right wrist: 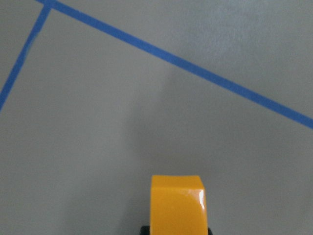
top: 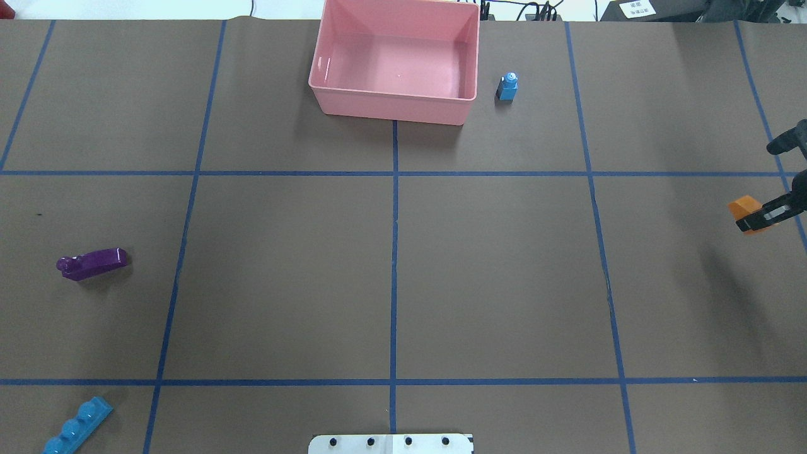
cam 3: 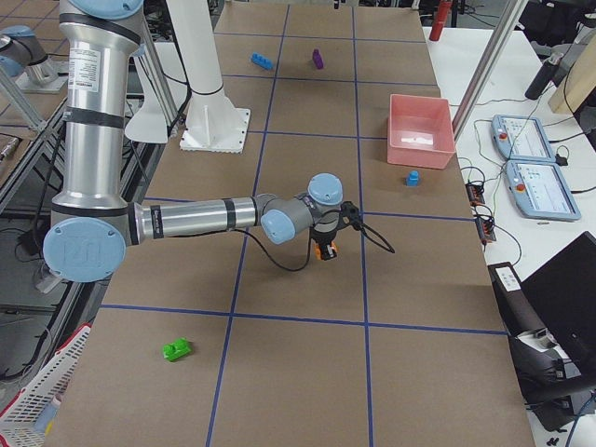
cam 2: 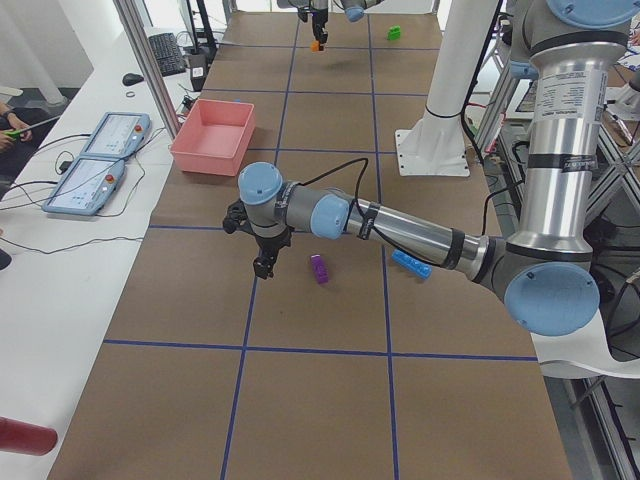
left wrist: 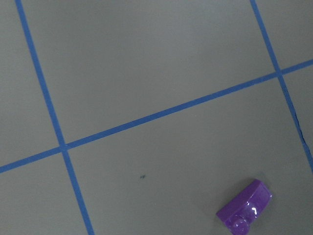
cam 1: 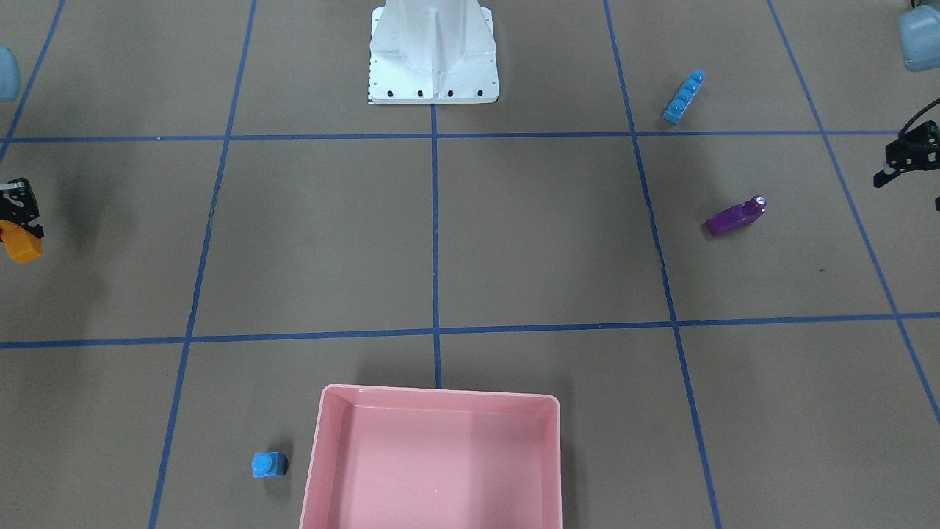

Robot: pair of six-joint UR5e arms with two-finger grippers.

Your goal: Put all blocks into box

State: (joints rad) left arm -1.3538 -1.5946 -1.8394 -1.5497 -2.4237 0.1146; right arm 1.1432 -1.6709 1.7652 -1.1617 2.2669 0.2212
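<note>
The pink box [top: 391, 107] stands at the table's far middle with nothing showing inside. A small blue block [top: 507, 86] stands just right of it. My right gripper [top: 760, 217] is shut on the orange block [top: 743, 208] and holds it above the table at the right edge. The block fills the bottom of the right wrist view [right wrist: 177, 203]. At the left, the purple block [top: 92, 263] lies on its side and the long blue block [top: 77, 427] lies nearer the base. My left gripper [cam 1: 908, 189] hovers open beside the purple block [left wrist: 244, 205]. A green block [cam 3: 176, 349] lies far out on my right.
The white metal robot base [cam 1: 433, 66] stands at the table's near middle. Blue tape lines [top: 394, 252] divide the brown surface into squares. Tablets [cam 2: 95, 165] and cables lie on a side bench beyond the box. A person's hand [cam 2: 8, 112] shows at that bench.
</note>
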